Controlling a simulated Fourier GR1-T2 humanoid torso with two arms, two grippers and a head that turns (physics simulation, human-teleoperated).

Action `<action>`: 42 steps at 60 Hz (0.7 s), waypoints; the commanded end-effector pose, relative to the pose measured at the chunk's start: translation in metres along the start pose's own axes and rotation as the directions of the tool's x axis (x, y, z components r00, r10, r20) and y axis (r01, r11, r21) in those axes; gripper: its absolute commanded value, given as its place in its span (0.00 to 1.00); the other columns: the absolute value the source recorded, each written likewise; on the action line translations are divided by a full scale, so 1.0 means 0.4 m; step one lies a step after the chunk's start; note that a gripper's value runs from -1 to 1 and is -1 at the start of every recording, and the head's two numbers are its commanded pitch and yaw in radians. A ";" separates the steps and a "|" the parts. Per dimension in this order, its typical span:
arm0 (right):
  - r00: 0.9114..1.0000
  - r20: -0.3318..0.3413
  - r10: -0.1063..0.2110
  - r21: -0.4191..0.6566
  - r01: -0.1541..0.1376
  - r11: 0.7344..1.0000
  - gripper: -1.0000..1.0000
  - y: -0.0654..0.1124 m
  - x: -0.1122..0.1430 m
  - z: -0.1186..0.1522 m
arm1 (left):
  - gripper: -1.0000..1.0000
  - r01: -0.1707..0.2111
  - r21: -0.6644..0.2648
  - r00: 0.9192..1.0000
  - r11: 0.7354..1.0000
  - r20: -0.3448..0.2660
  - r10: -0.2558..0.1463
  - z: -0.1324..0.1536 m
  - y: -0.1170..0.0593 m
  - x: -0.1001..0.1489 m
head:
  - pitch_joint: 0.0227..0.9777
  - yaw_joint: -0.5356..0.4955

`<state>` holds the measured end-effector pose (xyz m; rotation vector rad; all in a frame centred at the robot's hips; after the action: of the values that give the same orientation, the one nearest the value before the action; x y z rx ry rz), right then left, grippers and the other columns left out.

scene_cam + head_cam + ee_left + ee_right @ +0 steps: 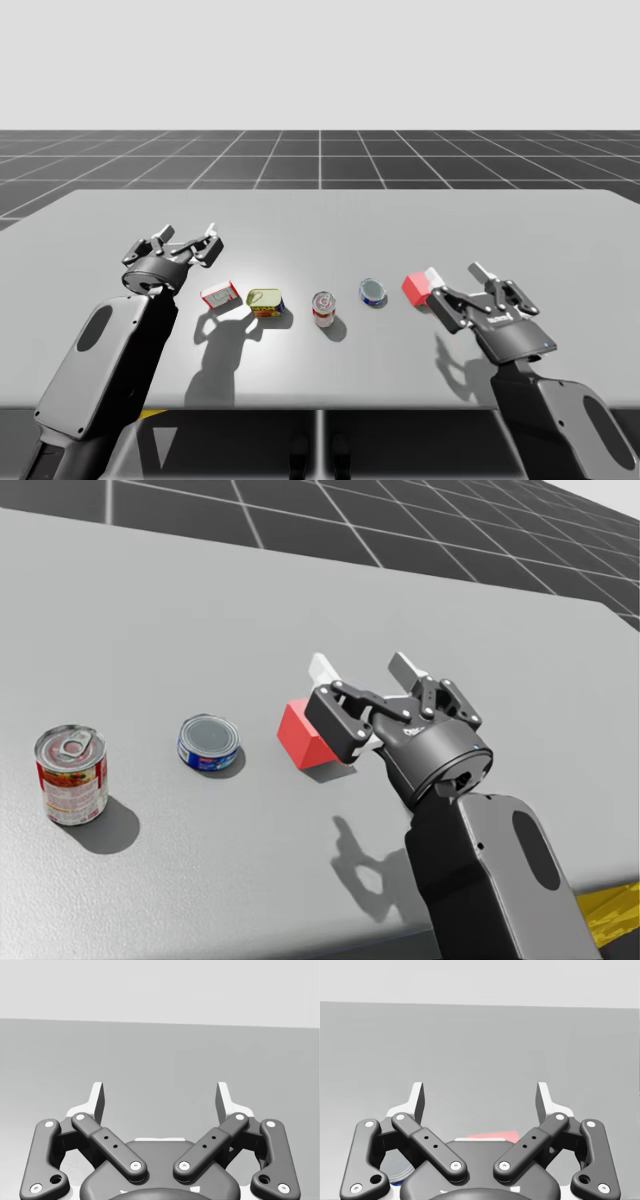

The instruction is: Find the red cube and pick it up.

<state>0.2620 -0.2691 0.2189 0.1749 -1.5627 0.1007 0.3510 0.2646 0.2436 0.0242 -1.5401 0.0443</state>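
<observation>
My right gripper (458, 276) (364, 670) (480, 1097) has its fingers spread wide and grips nothing. The red cube (415, 289) (300, 735) (487, 1136) sits on the table (320, 215) just under the gripper, low by the finger bases and towards its left finger; the fingertips reach past the cube and do not close it in. Whether the left linkage touches the cube, I cannot tell. Beyond the cube on that same side lies a flat blue can (372, 292) (209, 742), then an upright red can (324, 309) (71, 774). My left gripper (188, 238) (160, 1097) is equally wide open and empty, well apart from the cube, with a red-and-white box (219, 296) near it and a yellow tin (265, 302) just beside the box.
</observation>
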 end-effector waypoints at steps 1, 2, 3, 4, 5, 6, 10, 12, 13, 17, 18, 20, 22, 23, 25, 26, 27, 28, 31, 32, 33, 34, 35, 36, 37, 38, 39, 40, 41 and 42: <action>0.998 -0.052 0.025 0.015 -0.024 1.000 0.00 0.002 -0.078 0.041 | 0.00 -0.001 0.000 1.000 1.000 0.001 0.001 0.000 0.000 0.001 | 0.80 0.11; 0.998 -0.056 0.027 0.015 -0.026 1.000 0.00 0.002 -0.082 0.043 | 0.00 -0.001 0.000 1.000 1.000 0.001 0.001 0.000 0.000 0.001 | 0.80 0.11; 0.998 -0.060 0.029 0.016 -0.028 0.999 0.00 0.002 -0.087 0.044 | 0.00 -0.001 -0.001 1.000 1.000 0.001 0.001 0.000 0.000 0.001 | 0.80 0.11; 0.997 -0.064 0.031 0.015 -0.030 0.999 0.00 0.001 -0.091 0.043 | 0.00 -0.001 -0.001 1.000 1.000 0.002 0.001 0.000 0.000 0.001 | 0.80 0.11; 0.997 -0.076 0.031 0.014 -0.030 0.999 0.00 0.000 -0.105 0.044 | 0.00 0.000 -0.001 1.000 1.000 0.002 0.000 0.000 0.000 0.001 | 0.80 0.11; 0.996 -0.080 0.031 0.014 -0.030 0.999 0.00 0.000 -0.109 0.044 | 0.00 0.000 -0.001 1.000 1.000 0.002 0.000 0.000 0.000 0.001 | 0.80 0.11; 0.995 -0.093 0.042 0.010 -0.041 0.999 0.00 -0.005 -0.136 0.039 | 0.00 0.001 -0.001 1.000 1.000 0.002 -0.001 0.000 0.000 0.000 | 0.80 0.11; 0.994 -0.102 0.046 0.008 -0.045 0.999 0.00 -0.008 -0.147 0.035 | 0.00 0.002 -0.001 1.000 1.000 0.002 -0.002 0.000 -0.001 0.000 | 0.80 0.11; 0.994 -0.104 0.046 0.008 -0.045 0.999 0.00 -0.009 -0.151 0.034 | 0.00 0.002 -0.001 1.000 1.000 0.002 -0.002 0.000 -0.001 0.000 | 0.80 0.11; 0.991 -0.127 0.051 0.005 -0.051 0.999 0.00 -0.011 -0.169 0.023 | 0.00 0.002 -0.001 1.000 1.000 0.002 -0.002 0.002 -0.002 0.000 | 0.80 0.11; 0.990 -0.131 0.050 0.005 -0.050 0.999 0.00 -0.011 -0.171 0.021 | 0.00 0.002 -0.001 1.000 1.000 0.002 -0.002 0.002 -0.002 0.000 | 0.80 0.11; 0.988 -0.143 0.056 0.006 -0.056 0.998 0.00 -0.011 -0.178 0.016 | 0.00 0.002 0.000 1.000 1.000 0.002 -0.002 0.003 -0.003 0.000 | 0.80 0.12; 0.986 -0.152 0.067 0.006 -0.067 0.998 0.00 -0.012 -0.185 0.009 | 0.00 0.002 0.000 1.000 1.000 0.001 -0.002 0.003 -0.003 0.000 | 0.80 0.12; 0.985 -0.157 0.067 0.006 -0.067 0.998 0.00 -0.013 -0.187 0.007 | 0.00 0.002 0.001 1.000 1.000 0.001 -0.002 0.003 -0.003 0.000 | 0.80 0.12; 0.983 -0.168 0.074 0.005 -0.074 0.997 0.00 -0.015 -0.194 0.000 | 0.00 0.002 0.001 1.000 1.000 0.001 -0.002 0.004 -0.003 0.000 | 0.80 0.12; 0.981 -0.175 0.078 0.002 -0.079 0.997 0.00 -0.018 -0.198 -0.005 | 0.00 0.002 0.001 1.000 1.000 0.001 -0.002 0.004 -0.003 0.000 | 0.80 0.12; 0.981 -0.178 0.079 -0.001 -0.080 0.997 0.00 -0.018 -0.200 -0.007 | 0.00 0.002 0.001 1.000 1.000 0.001 -0.002 0.004 -0.003 0.000 | 0.80 0.12; 0.980 -0.182 0.080 -0.003 -0.082 0.997 0.00 -0.019 -0.203 -0.010 | 0.00 0.002 0.001 1.000 1.000 0.001 -0.002 0.004 -0.003 0.000 | 0.80 0.12; 0.976 -0.200 0.085 -0.014 -0.090 0.996 0.00 -0.023 -0.211 -0.022 | 0.00 0.002 0.002 1.000 1.000 0.002 -0.002 0.004 -0.004 0.001 | 0.80 0.12; 0.975 -0.206 0.087 -0.019 -0.093 0.996 0.00 -0.025 -0.214 -0.027 | 0.00 0.002 0.002 1.000 1.000 0.002 -0.002 0.005 -0.004 0.001 | 0.80 0.12; 0.974 -0.208 0.088 -0.023 -0.095 0.995 0.00 -0.025 -0.215 -0.030 | 0.00 0.001 0.002 1.000 1.000 0.002 -0.002 0.005 -0.004 0.001 | 0.80 0.12; 0.974 -0.209 0.088 -0.028 -0.096 0.995 0.00 -0.026 -0.216 -0.035 | 0.00 0.001 0.002 1.000 1.000 0.003 -0.001 0.005 -0.004 0.001 | 0.80 0.12; 0.974 -0.210 0.086 -0.028 -0.094 0.995 0.00 -0.026 -0.217 -0.037 | 0.00 0.001 0.002 1.000 1.000 0.003 -0.001 0.005 -0.004 0.001 | 0.80 0.12; 0.973 -0.213 0.083 -0.027 -0.090 0.996 0.00 -0.026 -0.218 -0.040 | 0.00 0.001 0.002 1.000 1.000 0.003 -0.001 0.005 -0.004 0.001 | 0.80 0.12; 0.973 -0.216 0.082 -0.027 -0.090 0.996 0.00 -0.026 -0.218 -0.042 | 0.00 0.001 0.002 1.000 1.000 0.003 -0.001 0.005 -0.004 0.001 | 0.80 0.12; 0.972 -0.217 0.085 -0.026 -0.093 0.995 0.00 -0.027 -0.220 -0.045 | 0.00 0.001 0.002 1.000 1.000 0.003 -0.001 0.005 -0.004 0.001 | 0.80 0.12; 0.971 -0.222 0.090 -0.032 -0.100 0.995 0.00 -0.029 -0.223 -0.053 | 0.00 0.001 0.002 1.000 1.000 0.003 -0.001 0.005 -0.004 0.001 | 0.80 0.12; 0.970 -0.224 0.091 -0.032 -0.101 0.994 0.00 -0.030 -0.223 -0.055 | 0.00 0.001 0.002 1.000 1.000 0.003 -0.001 0.005 -0.004 0.001 | 0.80 0.12; 0.970 -0.226 0.091 -0.032 -0.101 0.994 0.00 -0.030 -0.224 -0.058 | 0.00 0.001 0.002 1.000 1.000 0.003 -0.001 0.005 -0.004 0.001 | 0.80 0.12; 0.970 -0.227 0.091 -0.032 -0.101 0.994 0.00 -0.031 -0.225 -0.061 | 0.00 0.001 0.002 1.000 1.000 0.003 -0.001 0.006 -0.004 0.001 | 0.80 0.12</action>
<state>0.2753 -0.2716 0.1368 0.0723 -1.3670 0.1558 0.3490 0.2630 0.2440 0.0268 -1.5426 0.0447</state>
